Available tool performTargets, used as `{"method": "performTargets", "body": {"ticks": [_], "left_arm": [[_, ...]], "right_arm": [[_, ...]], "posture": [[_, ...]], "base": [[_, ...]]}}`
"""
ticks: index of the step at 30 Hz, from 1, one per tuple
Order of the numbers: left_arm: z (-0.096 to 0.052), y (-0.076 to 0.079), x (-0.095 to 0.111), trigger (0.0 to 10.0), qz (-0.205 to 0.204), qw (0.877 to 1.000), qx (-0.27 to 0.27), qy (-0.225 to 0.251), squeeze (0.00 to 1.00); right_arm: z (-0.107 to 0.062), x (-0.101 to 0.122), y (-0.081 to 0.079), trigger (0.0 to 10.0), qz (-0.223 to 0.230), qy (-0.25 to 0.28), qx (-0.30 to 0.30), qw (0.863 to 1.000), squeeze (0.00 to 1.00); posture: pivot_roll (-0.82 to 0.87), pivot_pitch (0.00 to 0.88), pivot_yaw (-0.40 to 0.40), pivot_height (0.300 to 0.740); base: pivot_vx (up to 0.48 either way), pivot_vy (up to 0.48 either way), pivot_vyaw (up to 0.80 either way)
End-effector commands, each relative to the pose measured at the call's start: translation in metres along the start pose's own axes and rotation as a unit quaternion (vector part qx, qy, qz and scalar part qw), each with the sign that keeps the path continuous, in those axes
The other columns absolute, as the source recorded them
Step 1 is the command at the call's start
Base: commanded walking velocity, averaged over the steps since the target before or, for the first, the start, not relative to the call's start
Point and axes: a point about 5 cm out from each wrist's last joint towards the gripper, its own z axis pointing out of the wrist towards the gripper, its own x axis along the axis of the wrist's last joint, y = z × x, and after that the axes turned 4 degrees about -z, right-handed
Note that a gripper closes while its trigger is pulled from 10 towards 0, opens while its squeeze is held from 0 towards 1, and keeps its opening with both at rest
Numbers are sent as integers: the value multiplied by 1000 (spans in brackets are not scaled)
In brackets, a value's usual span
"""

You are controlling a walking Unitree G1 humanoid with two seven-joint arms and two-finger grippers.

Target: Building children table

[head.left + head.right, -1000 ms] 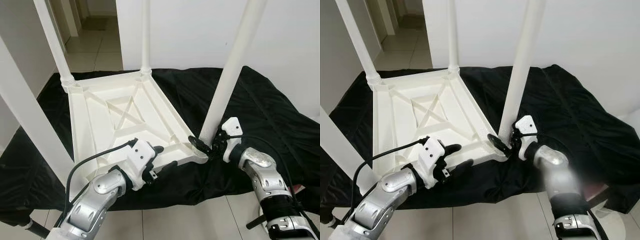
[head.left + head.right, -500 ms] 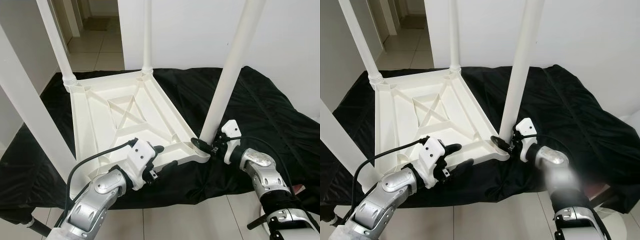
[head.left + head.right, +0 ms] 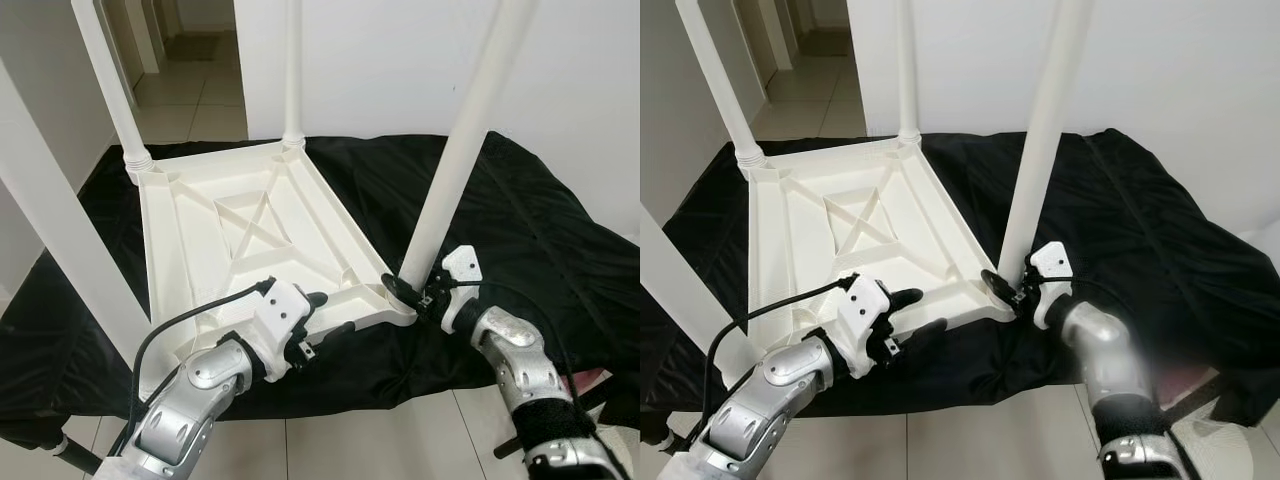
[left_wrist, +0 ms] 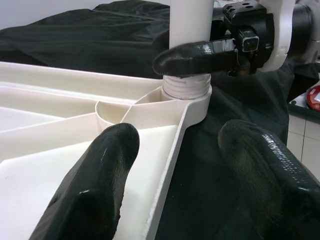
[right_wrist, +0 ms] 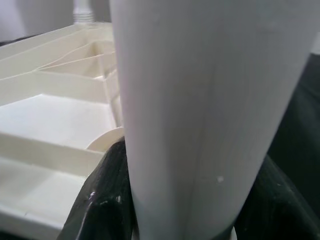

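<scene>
Smooth white plastic table (image 3: 250, 235) on sheeny black cloth (image 3: 520, 230).

White children table (image 3: 250, 240) upside down, legs up

Both arms are silver metal with white wrist housings. The fingers (image 4: 102, 185) are long, black and shiny. A black cable (image 3: 180, 325) loops along the left arm.

wall (image 3: 380, 60): white | floor (image 3: 190, 105): pale tiles | cloth (image 3: 540, 230): black, rumpled
</scene>
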Motion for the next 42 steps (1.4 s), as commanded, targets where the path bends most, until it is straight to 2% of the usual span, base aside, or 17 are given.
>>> {"method": "performTargets", "body": {"ticks": [1, 5, 8, 13, 15, 16, 18, 20, 23, 25, 27, 31, 34, 35, 37, 38, 42], "left_arm": [[-2, 3, -2, 10000, -1, 1000, -15, -9, 0], [-3, 4, -3, 10000, -3, 1000, -17, -10, 0], [-5, 6, -3, 10000, -5, 1000, -20, -13, 0], [-4, 5, -4, 10000, -4, 1000, -22, -15, 0], [-4, 5, -3, 10000, -3, 1000, -22, -16, 0], [-4, 5, -3, 10000, -3, 1000, -22, -16, 0], [-4, 5, -4, 10000, -3, 1000, -23, -16, 0], [-4, 5, -4, 10000, -3, 1000, -23, -15, 0], [-4, 5, -3, 10000, -2, 1000, -23, -15, 0], [-4, 5, -3, 10000, -2, 1000, -23, -15, 0], [-4, 4, -3, 10000, -2, 1000, -21, -15, 0], [-4, 4, -3, 10000, -2, 1000, -19, -15, 0], [-4, 4, -3, 10000, -1, 1000, -20, -14, 0], [-3, 4, -3, 10000, 0, 1000, -19, -14, 0], [-3, 3, -2, 10000, 0, 1000, -19, -13, 0], [-4, 3, -2, 10000, 1, 1000, -19, -14, 0], [-4, 3, -3, 10000, 0, 1000, -19, -14, 0]], "right_arm": [[-2, -5, -4, 10000, 3, -14, -24, 1000, 0], [-5, -5, -12, 10000, 18, -8, -57, 998, 0], [-4, -2, -30, 10000, 54, 1, -114, 992, 0], [-2, 0, -39, 10000, 70, 0, -160, 985, 0], [-1, -4, -42, 10000, 95, -12, -202, 975, 0], [-1, -4, -42, 10000, 95, -12, -202, 975, 0], [1, -6, -43, 10000, 113, -18, -271, 956, 0], [2, -8, -45, 10000, 120, -28, -312, 942, 0], [4, -9, -50, 10000, 123, -43, -331, 935, 0], [4, -9, -50, 10000, 123, -43, -331, 935, 0], [8, -8, -61, 10000, 127, -58, -346, 928, 0], [9, -6, -59, 10000, 143, -55, -356, 922, 0], [9, -6, -58, 10000, 149, -54, -349, 924, 0], [11, -5, -61, 10000, 161, -46, -333, 928, 86], [11, -4, -63, 10000, 170, -40, -321, 931, 86], [12, -2, -66, 10000, 183, -26, -309, 933, 1000], [12, 2, -66, 10000, 168, -15, -285, 944, 1000]], "posture": [[-11, 0, 28, 740], [-15, 0, 35, 740], [-16, 0, 37, 740], [-15, 0, 37, 740], [-15, 0, 34, 740], [-15, 0, 34, 740], [-14, 0, 32, 740], [-11, 0, 29, 740], [-11, 0, 29, 740], [-11, 0, 29, 740], [-11, 0, 29, 740], [-4, 0, 20, 740], [-6, 0, 20, 740], [-5, 0, 19, 740], [-5, 0, 19, 740], [-4, 0, 19, 740], [-4, 0, 23, 740]], "base": [[0, 0, 0], [0, 0, 0], [0, 0, 0], [0, 0, 0], [0, 0, 0], [0, 0, 0], [0, 0, 0], [0, 0, 0], [0, 0, 0], [0, 0, 0], [0, 0, 0], [0, 0, 0], [0, 0, 0], [0, 0, 0], [0, 0, 0], [0, 0, 0], [0, 0, 0]]}}
